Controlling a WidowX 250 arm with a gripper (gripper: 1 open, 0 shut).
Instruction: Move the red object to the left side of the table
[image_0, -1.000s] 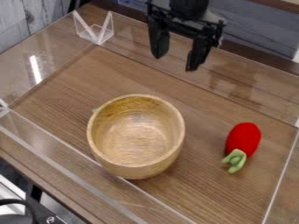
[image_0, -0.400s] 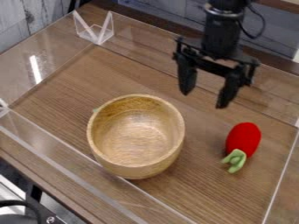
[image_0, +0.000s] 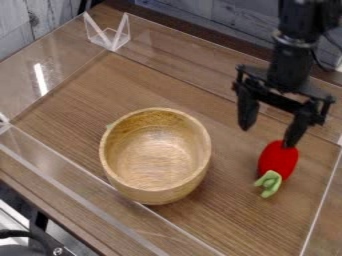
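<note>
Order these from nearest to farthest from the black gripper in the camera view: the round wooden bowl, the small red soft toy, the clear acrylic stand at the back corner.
Measured from the black gripper, open above the table:
1. Small red soft toy, just below it, at the right.
2. Round wooden bowl, to its left, at the centre.
3. Clear acrylic stand, far back left.

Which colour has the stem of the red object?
Light green; the stem of the red object shows in the camera view.
</note>
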